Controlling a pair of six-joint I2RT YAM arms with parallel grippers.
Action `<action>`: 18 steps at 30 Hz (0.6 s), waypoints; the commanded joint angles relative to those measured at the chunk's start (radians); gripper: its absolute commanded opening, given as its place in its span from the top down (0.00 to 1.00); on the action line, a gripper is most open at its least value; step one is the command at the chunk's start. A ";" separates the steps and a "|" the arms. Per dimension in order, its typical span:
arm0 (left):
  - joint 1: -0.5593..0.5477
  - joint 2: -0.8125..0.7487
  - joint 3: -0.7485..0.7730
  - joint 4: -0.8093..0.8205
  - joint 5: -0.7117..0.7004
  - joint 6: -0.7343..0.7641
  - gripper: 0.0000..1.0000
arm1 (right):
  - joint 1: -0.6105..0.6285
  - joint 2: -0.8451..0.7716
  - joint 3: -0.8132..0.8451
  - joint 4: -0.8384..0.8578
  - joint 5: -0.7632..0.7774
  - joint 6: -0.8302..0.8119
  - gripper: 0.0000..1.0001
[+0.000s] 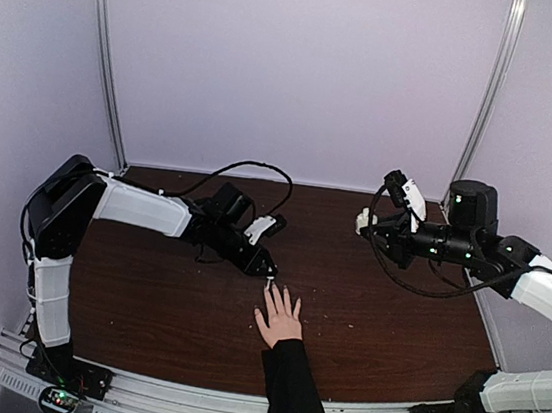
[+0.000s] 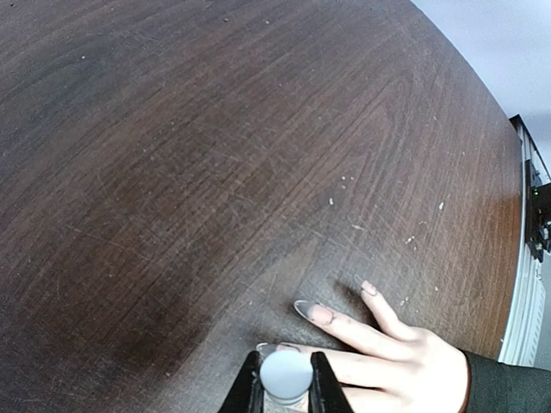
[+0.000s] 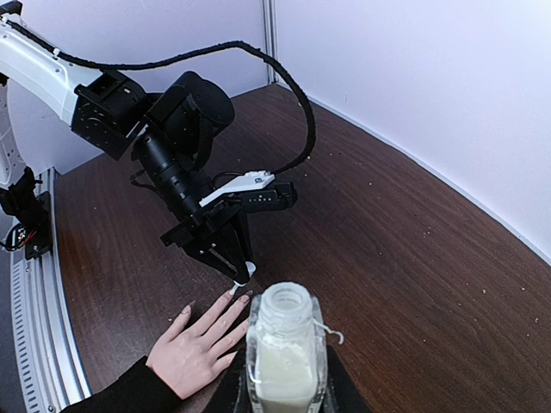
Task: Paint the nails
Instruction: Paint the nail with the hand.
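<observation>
Where the nails lie: long pale nails (image 2: 303,308) on a light-skinned human hand (image 1: 279,320) that rests palm down with fingers spread, its black sleeve reaching in from the near edge.
Support: dark brown wooden table (image 1: 145,291), with the hand near its middle.
Grip of left claw (image 2: 286,379): clenched on a round white cap (image 2: 286,370), held just over the fingertips. Whether anything touches a nail cannot be told.
Grip of right claw (image 3: 284,383): clenched on a small clear bottle (image 3: 284,344) that stands upright with an open neck and pale liquid inside. It is raised over the table's right side, well apart from the hand.
</observation>
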 commanded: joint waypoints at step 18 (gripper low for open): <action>-0.003 0.015 0.027 -0.011 -0.016 0.012 1.00 | -0.005 -0.021 -0.012 0.016 0.026 -0.009 1.00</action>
